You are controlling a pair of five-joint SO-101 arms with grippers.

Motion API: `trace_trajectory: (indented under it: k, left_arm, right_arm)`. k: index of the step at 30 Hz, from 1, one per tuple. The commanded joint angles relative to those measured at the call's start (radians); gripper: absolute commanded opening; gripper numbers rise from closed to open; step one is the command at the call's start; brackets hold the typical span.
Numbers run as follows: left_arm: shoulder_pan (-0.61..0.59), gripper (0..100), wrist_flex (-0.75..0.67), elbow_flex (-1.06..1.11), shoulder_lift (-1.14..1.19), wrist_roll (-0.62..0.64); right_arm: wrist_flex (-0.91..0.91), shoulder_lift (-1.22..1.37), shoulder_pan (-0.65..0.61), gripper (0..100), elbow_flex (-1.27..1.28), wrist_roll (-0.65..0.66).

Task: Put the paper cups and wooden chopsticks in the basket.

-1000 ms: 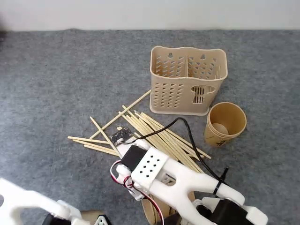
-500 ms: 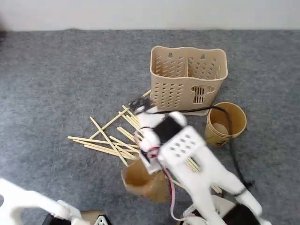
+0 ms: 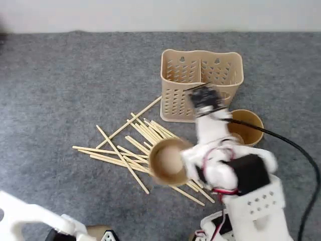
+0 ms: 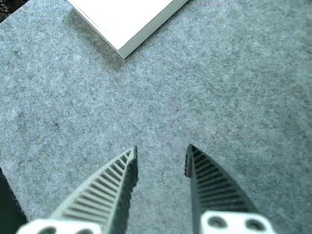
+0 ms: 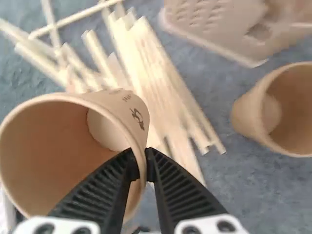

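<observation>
Grey felt covers the bench (image 3: 60, 75); the right hand (image 5: 140, 157) is clamped on a paper cup (image 5: 53, 141), its print unreadable. The left hand (image 4: 162, 148) is spread apart. An arm partly hides the second cup (image 3: 250, 128).

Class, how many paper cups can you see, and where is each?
2. One paper cup is gripped by its rim in the right gripper, over the chopsticks; the second cup stands beside the basket. Another may be nested inside it.

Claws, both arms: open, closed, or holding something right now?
Left claw: open, holding nothing.
Right claw: closed on the rim of a paper cup.
</observation>
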Motion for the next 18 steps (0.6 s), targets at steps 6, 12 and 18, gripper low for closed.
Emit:
trace_trajectory:
  k: [6,12,18]
  left_arm:
    - [0.003,16,-0.018,-0.010,-0.005,0.003]
    - [0.003,16,-0.018,-0.008,-0.005,0.003]
    - [0.003,16,-0.018,-0.008,-0.005,0.003]
  right_arm:
    - [-0.173,-0.027,0.414,0.8,-0.060,0.109]
    - [-0.174,-0.025,0.522,0.8,-0.143,0.110]
    - [-0.266,-0.024,0.610,0.8,-0.100,0.110]
